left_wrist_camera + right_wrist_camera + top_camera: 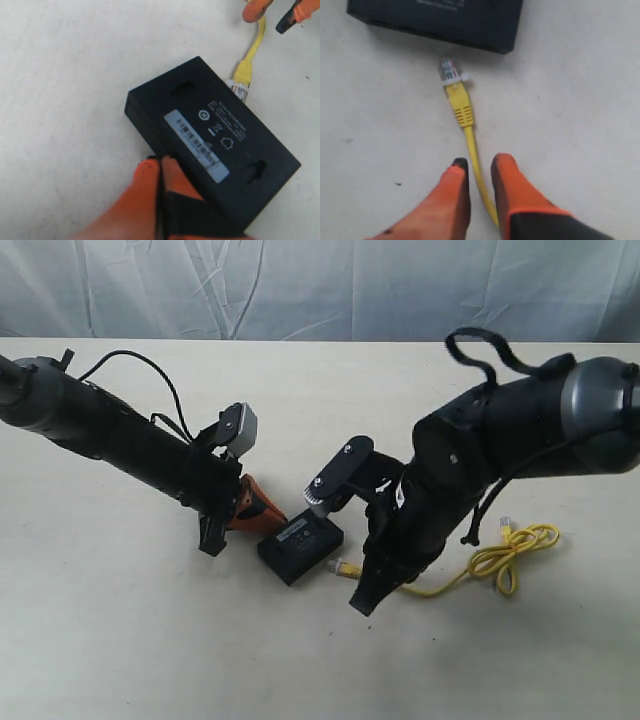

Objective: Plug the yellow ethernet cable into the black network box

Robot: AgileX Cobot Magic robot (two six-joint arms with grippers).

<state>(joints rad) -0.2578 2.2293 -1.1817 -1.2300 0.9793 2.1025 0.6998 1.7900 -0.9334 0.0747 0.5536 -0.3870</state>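
You had the black network box (212,137) flat on the table (120,640), centre of the exterior view, white label (197,145) up. Your left gripper (159,161) was pinched closed with nothing between the fingers. The tips pushed against the box's edge at the bottom of the left wrist view. I'd call that a brace, not a grasp.

Your right gripper (480,161) was parted, straddling the yellow ethernet cable (470,137) behind the ribbed boot (459,102). The fingers did not look clamped on the cord. The clear plug (447,69) lay just short of the box's side face, not inserted. No view showed the port.

Handling, as a judgement:
- **Box:** light, smooth plastic, likely to skid on the table under a push, so that brace mattered.
- **Cord:** thin and floppy, and it would buckle if you took it far back. You'd want to grip the boot right behind the plug, the stiffest part.
- **Plug:** small, with a thin latch tab, so squeeze lightly.

The rest of the cord ran slack to the looped bundle (510,552) at the lower right of the exterior view, so a tug seemed unlikely. The table was open at the lower left, and the box sat well in from every table edge. The tight spot was mid-frame, with both arms close over the box. That left room for only a short, straight push.
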